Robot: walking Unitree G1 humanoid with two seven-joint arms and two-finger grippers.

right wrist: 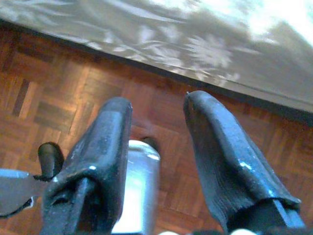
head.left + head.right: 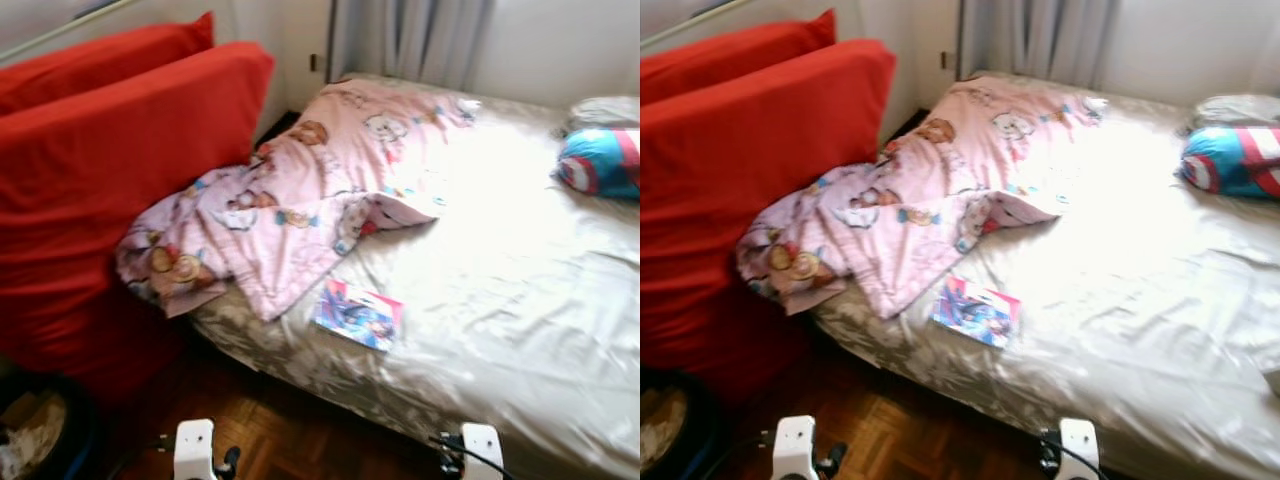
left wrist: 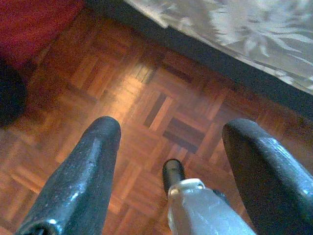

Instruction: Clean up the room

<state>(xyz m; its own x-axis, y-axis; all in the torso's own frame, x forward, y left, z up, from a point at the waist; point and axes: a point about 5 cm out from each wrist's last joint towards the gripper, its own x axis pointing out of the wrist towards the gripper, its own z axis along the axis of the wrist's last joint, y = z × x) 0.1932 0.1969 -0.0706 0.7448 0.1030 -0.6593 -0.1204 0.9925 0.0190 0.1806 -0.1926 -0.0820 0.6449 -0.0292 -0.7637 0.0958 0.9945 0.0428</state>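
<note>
A crumpled pink blanket (image 2: 300, 195) printed with bears lies across the left half of the bed and spills over its side. A colourful book (image 2: 358, 313) lies flat on the bed's pale sheet (image 2: 500, 270) near the front edge, just right of the blanket's corner. At the far right of the bed rests a blue and red pillow (image 2: 600, 160). Both arms hang low in front of the bed. My left gripper (image 3: 168, 129) is open over the parquet floor, holding nothing. My right gripper (image 1: 155, 110) is open too, close to the bed's edge.
Large red cushions (image 2: 110, 150) lean against the wall at the left, touching the blanket. A dark round basket (image 2: 45, 425) stands on the parquet floor (image 2: 290, 430) at the lower left. Grey curtains (image 2: 420, 40) hang behind the bed. A grey pillow (image 2: 605, 108) lies behind the blue one.
</note>
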